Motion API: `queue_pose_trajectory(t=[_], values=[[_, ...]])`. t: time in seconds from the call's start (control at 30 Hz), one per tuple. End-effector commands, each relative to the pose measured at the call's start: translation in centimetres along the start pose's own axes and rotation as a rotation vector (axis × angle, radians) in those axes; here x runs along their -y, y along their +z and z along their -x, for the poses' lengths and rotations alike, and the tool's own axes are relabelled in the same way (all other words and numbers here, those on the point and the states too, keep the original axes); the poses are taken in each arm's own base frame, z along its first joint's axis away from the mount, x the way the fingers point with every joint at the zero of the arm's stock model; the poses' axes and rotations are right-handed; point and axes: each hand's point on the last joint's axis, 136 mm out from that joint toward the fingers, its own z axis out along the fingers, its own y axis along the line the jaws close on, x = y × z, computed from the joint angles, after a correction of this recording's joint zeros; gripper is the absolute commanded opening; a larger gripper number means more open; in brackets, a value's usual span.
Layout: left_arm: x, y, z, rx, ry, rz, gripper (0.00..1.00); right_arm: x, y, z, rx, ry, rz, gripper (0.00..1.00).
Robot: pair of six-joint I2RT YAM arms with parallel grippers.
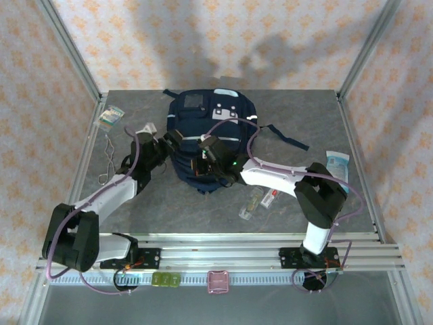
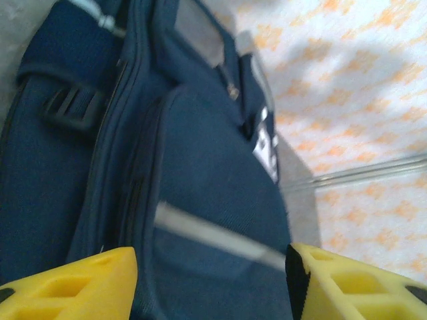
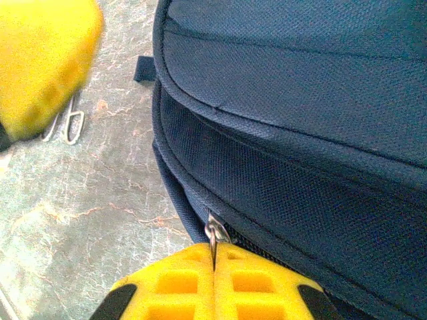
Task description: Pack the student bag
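The student bag [image 1: 215,125], navy blue with light patches and a grey stripe, lies at the back middle of the table. My right gripper [image 1: 203,154] is at the bag's near end, shut on a small metal zipper pull [image 3: 214,235] that sticks out between the pressed-together yellow fingers [image 3: 180,283]. The zipper line runs along the lower edge of the bag [image 3: 300,133]. My left gripper [image 1: 173,139] sits at the bag's left side, open. Its two yellow fingers [image 2: 73,287] stand wide apart over the bag's front [image 2: 200,167] and grey stripe [image 2: 220,237], holding nothing.
A small packet [image 1: 110,116] and a thin cord with clips [image 1: 107,161] lie at the left. Clear-wrapped items [image 1: 260,200] lie near the right arm, and a blue-white packet [image 1: 336,163] sits at the right edge. A dark strap [image 1: 287,136] trails right of the bag.
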Motion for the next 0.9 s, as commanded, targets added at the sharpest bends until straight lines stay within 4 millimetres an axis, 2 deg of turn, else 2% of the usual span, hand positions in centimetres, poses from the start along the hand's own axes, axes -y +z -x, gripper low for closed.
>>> queue_pose_trajectory(t=[0.0, 0.07, 0.17, 0.3, 0.4, 0.43, 0.57, 0.67, 0.77, 0.87], values=[[-4.2, -0.3, -2.9, -0.038, 0.013, 0.162, 0.6, -2.0, -0.2, 2.4, 0.065, 0.006, 0.072, 0.0], [-4.6, 0.1, -4.0, -0.047, 0.001, 0.167, 0.6, -2.0, 0.1, 2.3, 0.058, 0.012, 0.073, 0.0], [-5.0, 0.9, -4.5, -0.06, -0.019, 0.171, 0.6, -2.1, 0.3, 2.1, 0.05, 0.016, 0.08, 0.0], [-4.0, 2.1, -3.9, -0.037, -0.032, 0.128, 0.6, -2.1, 0.4, 1.8, 0.041, 0.015, 0.084, 0.0], [-3.8, 3.3, -3.6, -0.033, -0.018, 0.134, 0.54, -2.1, 0.5, 1.4, 0.028, 0.015, 0.091, 0.0], [-3.7, 3.7, -3.6, -0.038, -0.016, 0.134, 0.47, -2.0, 0.6, 1.1, 0.022, 0.014, 0.087, 0.0], [-3.2, 5.1, -3.9, -0.07, -0.005, 0.112, 0.03, -1.0, 1.3, -0.1, -0.012, 0.011, 0.056, 0.0], [-2.7, 5.4, -3.6, -0.072, 0.013, 0.106, 0.0, 0.2, 1.3, -0.4, -0.019, 0.004, -0.001, 0.0], [-2.6, 5.1, -2.9, -0.047, 0.031, 0.116, 0.0, 2.2, 0.8, -0.3, -0.012, 0.01, -0.074, 0.0], [-2.9, 4.8, -2.1, -0.034, 0.033, 0.127, 0.0, 5.1, -0.1, -0.7, -0.007, 0.044, -0.131, 0.0]])
